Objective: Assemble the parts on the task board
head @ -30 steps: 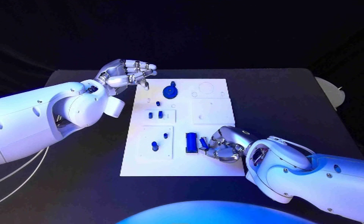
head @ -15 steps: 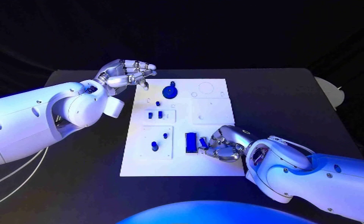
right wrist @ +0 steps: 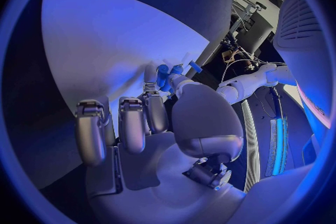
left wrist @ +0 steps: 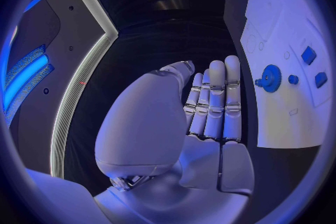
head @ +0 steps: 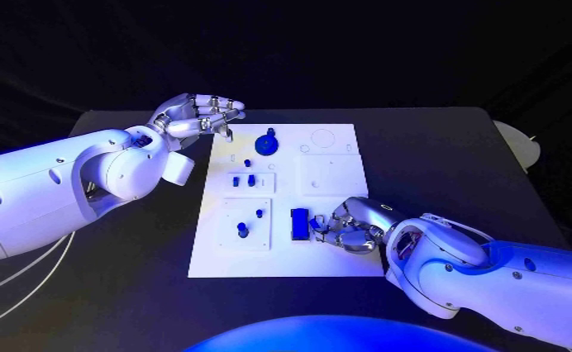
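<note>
The white task board [head: 334, 141] lies in the middle of the black table. A blue gear [head: 269, 145] sits near its far edge and also appears in the left wrist view [left wrist: 269, 78]. Small blue pieces [head: 243, 180] stand on the left side, with others nearer the front [head: 245, 230]. A blue block [head: 299, 224] lies at the front middle. My right hand [head: 348, 230] hovers over the board beside that block and pinches a small blue part [head: 318, 221] [right wrist: 163, 74] between thumb and fingertip. My left hand [head: 197, 116] hovers off the board's far left corner, holding nothing.
Bare black table [head: 131, 278] surrounds the board on all sides. A pale rounded object [head: 522, 144] sits at the table's right edge. My left forearm [head: 72, 187] lies across the table's left side.
My right hand's fingers have shifted slightly on the small blue part beside the block. The left hand has stayed put.
</note>
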### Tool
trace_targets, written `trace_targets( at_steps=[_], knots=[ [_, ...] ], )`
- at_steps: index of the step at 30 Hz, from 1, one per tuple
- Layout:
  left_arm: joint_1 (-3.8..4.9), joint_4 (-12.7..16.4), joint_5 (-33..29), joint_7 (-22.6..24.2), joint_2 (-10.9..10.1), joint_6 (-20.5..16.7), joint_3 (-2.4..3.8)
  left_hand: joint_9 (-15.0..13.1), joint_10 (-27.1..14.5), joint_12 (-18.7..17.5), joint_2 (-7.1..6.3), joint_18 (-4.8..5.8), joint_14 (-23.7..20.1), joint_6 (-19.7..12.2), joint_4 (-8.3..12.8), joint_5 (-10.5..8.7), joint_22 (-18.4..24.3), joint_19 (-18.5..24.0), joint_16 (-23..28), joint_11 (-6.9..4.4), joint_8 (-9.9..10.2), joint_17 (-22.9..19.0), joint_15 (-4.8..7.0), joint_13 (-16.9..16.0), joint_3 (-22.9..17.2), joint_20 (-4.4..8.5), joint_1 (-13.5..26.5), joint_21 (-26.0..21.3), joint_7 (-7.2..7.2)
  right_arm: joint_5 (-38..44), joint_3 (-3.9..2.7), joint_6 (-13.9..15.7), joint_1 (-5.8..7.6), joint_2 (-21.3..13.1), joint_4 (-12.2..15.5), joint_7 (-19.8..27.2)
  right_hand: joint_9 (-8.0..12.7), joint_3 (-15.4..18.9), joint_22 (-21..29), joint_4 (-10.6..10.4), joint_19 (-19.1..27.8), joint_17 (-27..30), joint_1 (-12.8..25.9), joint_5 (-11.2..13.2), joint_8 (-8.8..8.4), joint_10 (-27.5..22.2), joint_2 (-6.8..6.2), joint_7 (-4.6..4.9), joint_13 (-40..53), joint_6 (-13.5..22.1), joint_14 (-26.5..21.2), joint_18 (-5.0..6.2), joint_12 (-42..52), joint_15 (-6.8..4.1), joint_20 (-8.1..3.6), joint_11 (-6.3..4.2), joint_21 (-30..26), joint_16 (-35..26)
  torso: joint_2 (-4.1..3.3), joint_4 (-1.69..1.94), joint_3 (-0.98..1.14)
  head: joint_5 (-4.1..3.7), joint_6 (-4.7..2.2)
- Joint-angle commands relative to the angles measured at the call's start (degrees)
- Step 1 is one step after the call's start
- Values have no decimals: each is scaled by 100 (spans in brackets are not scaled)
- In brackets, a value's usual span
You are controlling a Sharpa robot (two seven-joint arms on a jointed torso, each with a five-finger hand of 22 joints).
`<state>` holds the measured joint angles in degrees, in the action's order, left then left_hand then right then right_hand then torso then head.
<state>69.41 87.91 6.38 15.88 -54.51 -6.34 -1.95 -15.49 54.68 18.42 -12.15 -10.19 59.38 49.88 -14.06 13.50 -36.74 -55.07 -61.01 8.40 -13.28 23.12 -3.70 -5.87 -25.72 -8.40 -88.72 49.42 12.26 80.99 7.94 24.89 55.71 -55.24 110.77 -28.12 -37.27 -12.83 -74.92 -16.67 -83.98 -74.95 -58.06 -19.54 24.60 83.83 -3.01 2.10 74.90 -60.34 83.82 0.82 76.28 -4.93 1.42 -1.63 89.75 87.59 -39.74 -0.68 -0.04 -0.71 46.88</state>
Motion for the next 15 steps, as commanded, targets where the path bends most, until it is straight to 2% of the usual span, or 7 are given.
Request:
trace_targets(
  at_steps=[1, 7, 15],
  knots=[
    [3, 10, -27, 29, 10, 96, 4, 1, -52, 33, -6, -39, -40, -56, -6, 30, 8, 15, -21, 2, -36, -8, -5, 8, -26, -30, 61, -36, -2, 100, 2, -79, -5, 4, -13, -25, -1, -49, -1508, -4, -602, -969, -64, -54, 36, 139, 21, 4, 723, -38, 513, -82, 43, -38, -37, -25, 25, 21, -3, 2, 0, -3, -3],
    [3, 10, -27, 27, 11, 100, 3, 1, -52, 33, -6, -39, -40, -56, -6, 30, 8, 15, -21, 2, -36, -8, -5, 8, -26, -30, 61, -36, -2, 135, 2, -81, -5, 21, -38, -69, 3, -109, -1508, -5, -602, -988, -120, -135, 40, 153, 118, 0, 740, -51, 517, -82, 67, -42, -40, -29, 25, 29, -5, 1, -2, -6, -3],
    [3, 13, -27, 23, 5, 102, 3, 1, -52, 33, -6, -39, -40, -56, -6, 30, 8, 15, -21, 2, -36, -8, -5, 8, -26, -30, 61, -36, -2, 176, 1, -130, 0, 47, -62, -104, 7, -166, -1508, 8, -602, -991, -215, -236, 41, 161, 148, -4, 748, -53, 517, -82, 75, -45, -44, -33, 25, 30, -5, 0, -2, -14, -1]
  ],
)
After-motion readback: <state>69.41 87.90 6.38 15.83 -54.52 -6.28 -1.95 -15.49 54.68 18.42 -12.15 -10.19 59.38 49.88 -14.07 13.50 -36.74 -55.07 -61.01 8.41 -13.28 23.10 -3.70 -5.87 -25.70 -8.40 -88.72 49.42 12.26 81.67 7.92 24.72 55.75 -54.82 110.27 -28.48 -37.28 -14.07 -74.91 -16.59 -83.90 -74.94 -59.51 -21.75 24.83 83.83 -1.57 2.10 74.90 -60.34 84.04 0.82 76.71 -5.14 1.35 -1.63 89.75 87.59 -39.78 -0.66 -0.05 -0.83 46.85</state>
